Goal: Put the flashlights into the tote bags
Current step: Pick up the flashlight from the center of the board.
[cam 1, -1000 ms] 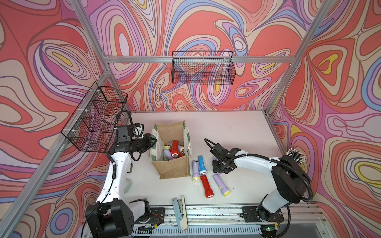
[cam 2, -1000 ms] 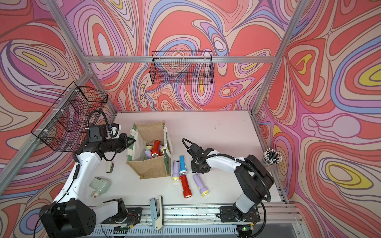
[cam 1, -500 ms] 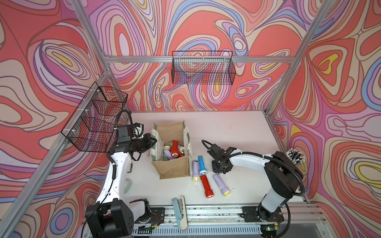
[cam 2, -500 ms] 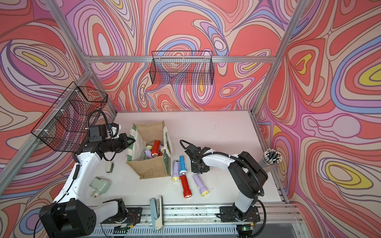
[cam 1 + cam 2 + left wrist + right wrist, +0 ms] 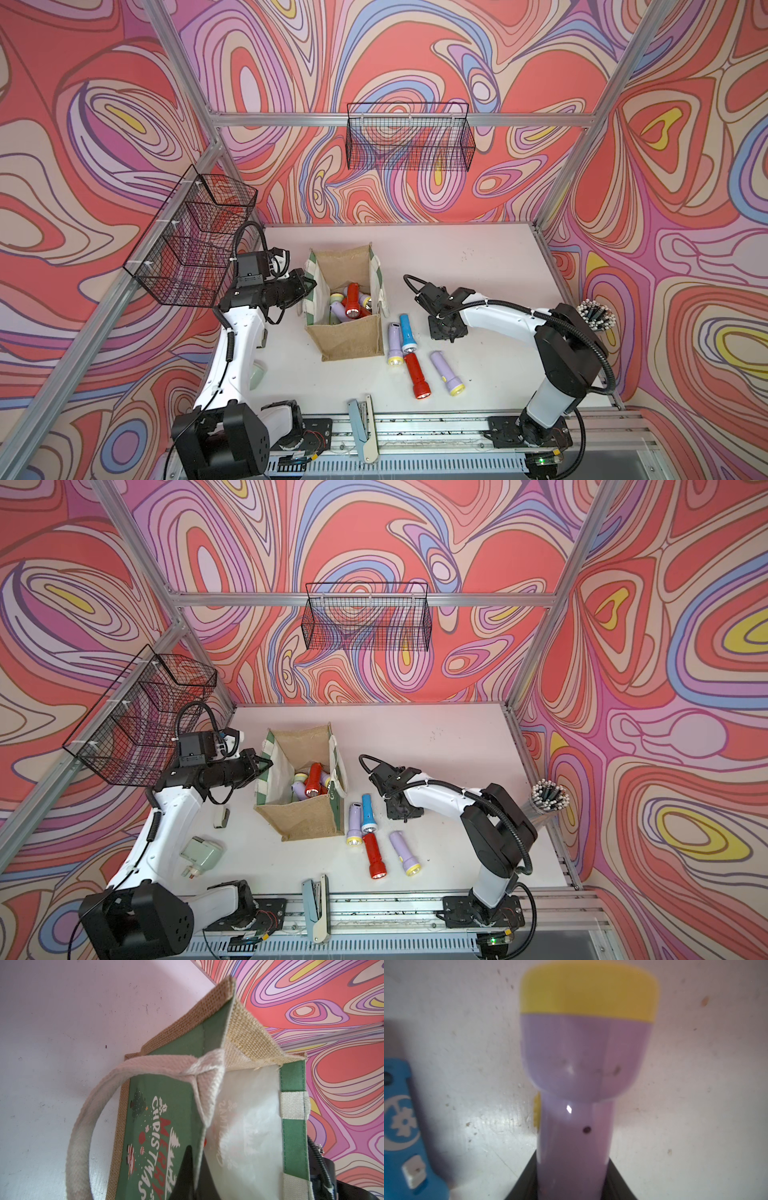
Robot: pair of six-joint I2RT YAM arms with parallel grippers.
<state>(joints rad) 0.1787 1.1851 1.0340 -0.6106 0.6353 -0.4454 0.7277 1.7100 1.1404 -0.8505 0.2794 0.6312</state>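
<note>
Bag and arms first, in both top views, with twelve o'clock at the far wall. We see the tote bag [image 5: 351, 338] standing open left of the middle of the table [image 5: 478, 270], with several flashlights [image 5: 352, 301] lying inside it. At the bag's nine o'clock, the left gripper [image 5: 308, 286] is closed on the side panel. Toward the bag's four o'clock, four more lie on the table. A blue flashlight [image 5: 407, 332] and a second lilac flashlight [image 5: 395, 343] lie side by side. A red flashlight [image 5: 417, 376] is just at their six o'clock, and a lilac flashlight [image 5: 446, 372] is at the red one's three o'clock. The right gripper [image 5: 448, 334] holds a third lilac flashlight beyond that lilac one's twelve o'clock end.

From the left wrist, we see the bag's green printed panel pinched at its top edge between two black fingers, one outside and one inside. A white handle [image 5: 87, 1118] loops free over the table.

From the right wrist, we see the third lilac flashlight [image 5: 583, 1047] with its yellow head pointing away. Its grip lies between the jaws, which press on both sides, parted only as wide as the grip. The blue flashlight [image 5: 400, 1126] lies beside it.
</note>
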